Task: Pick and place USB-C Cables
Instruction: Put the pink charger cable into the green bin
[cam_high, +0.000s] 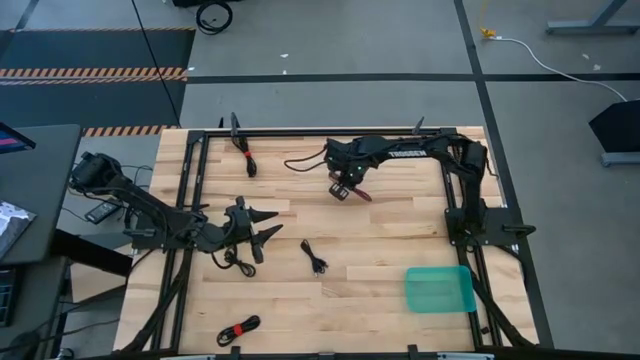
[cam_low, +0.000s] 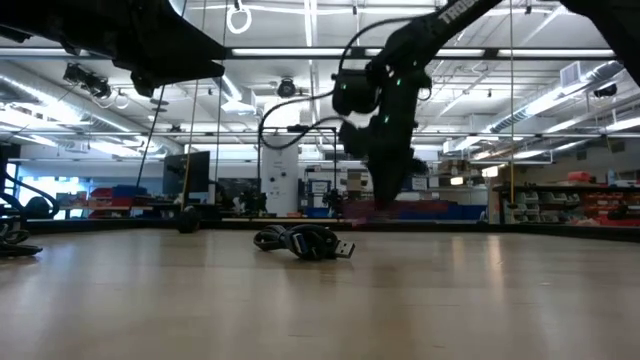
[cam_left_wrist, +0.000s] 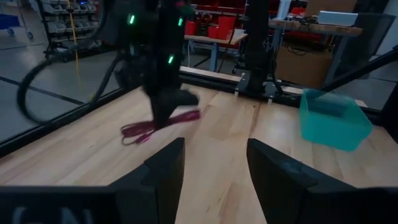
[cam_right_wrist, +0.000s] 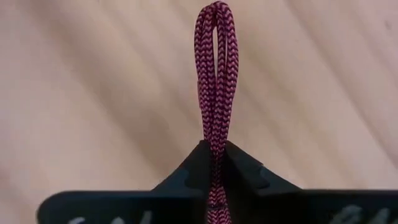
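The counter (cam_high: 380, 250) is pale wood in planks, with a smooth, faintly satin finish and visible grain. The maroon cable (cam_right_wrist: 216, 81) has a braided cloth sheath, woven in a fine red-and-black herringbone, matt. The right gripper (cam_right_wrist: 214, 155) pinching it looks like matt black plastic with slightly grainy faces. The teal tray (cam_high: 438, 288) is smooth, translucent plastic. The black cable (cam_low: 305, 243) looks rubbery with a slight sheen.

white "trossen" lettering (partly legible) on right arm (cam_high: 425, 147).
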